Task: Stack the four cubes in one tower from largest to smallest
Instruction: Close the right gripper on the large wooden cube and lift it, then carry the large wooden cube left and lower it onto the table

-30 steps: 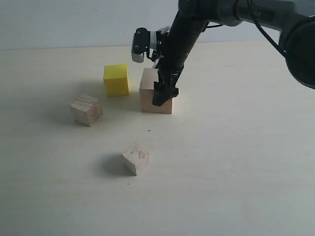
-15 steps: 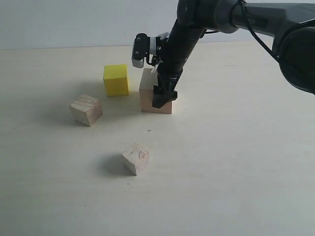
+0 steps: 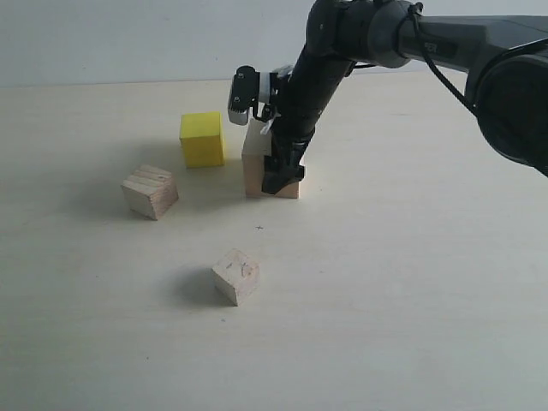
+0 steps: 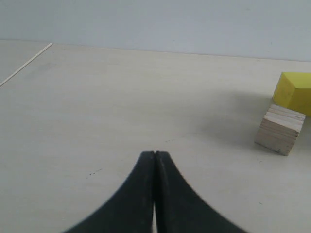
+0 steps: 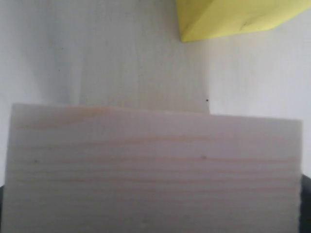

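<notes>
The large pale wooden cube (image 3: 253,167) stands on the table, and it fills the right wrist view (image 5: 155,170). My right gripper (image 3: 279,178) is lowered over it, open, with a dark finger (image 5: 307,204) close along each side. The bright yellow cube (image 3: 202,139) sits just left of it, a little further back. A smaller bare wooden cube (image 3: 150,191) lies further left. The smallest cube (image 3: 236,276), with a knot mark, rests alone near the front. My left gripper (image 4: 154,154) is shut on nothing, well above the table; the exterior view does not show it.
The left wrist view shows the yellow cube (image 4: 294,90) and the smaller wooden cube (image 4: 281,128) off to one side, apart from the left gripper. A pale wall runs behind the light tabletop (image 3: 411,282).
My right gripper has sunk lower around the large cube, its fingertips now near the table. The cubes have not shifted.
</notes>
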{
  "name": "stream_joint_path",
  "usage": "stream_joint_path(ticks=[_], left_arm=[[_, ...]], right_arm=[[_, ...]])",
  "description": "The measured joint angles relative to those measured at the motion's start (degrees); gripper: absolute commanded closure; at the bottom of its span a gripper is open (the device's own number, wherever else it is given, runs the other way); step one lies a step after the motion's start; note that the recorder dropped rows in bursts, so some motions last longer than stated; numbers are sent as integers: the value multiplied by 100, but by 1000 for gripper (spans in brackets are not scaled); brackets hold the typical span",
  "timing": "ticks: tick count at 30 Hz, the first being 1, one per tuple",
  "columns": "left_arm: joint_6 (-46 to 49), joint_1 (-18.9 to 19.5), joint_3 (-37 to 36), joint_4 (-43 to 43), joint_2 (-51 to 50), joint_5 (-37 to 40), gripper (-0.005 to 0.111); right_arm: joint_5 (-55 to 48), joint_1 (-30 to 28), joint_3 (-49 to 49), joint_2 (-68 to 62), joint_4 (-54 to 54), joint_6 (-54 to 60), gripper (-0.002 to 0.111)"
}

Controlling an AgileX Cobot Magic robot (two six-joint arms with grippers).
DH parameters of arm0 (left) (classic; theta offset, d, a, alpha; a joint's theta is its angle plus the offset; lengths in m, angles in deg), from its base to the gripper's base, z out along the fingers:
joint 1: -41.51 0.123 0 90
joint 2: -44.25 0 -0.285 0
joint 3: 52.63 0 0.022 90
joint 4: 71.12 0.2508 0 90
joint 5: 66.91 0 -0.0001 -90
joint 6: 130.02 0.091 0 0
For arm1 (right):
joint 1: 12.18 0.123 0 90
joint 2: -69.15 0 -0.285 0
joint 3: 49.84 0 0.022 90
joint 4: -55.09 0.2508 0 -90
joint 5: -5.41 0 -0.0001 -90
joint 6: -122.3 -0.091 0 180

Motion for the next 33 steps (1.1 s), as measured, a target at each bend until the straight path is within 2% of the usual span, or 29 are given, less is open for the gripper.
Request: stream_joint_path(ticks=[3,6,8,16,20,33], left_arm=[[0,0,0,0,0,0,107],[0,0,0,0,0,0,107],[0,0,0,0,0,0,107],[0,0,0,0,0,0,107],[0,0,0,0,0,0,107],[0,0,0,0,0,0,107]], right_arm=[[12,0,0,-36,0,0,6],[12,0,0,-36,0,-72,15],[22,0,0,-36,0,-99,26],[-13,0,14,-36,45,-240,84],[-194,0,14,-2,5,-251,108],[-578,0,4,475,-22,-273,108]])
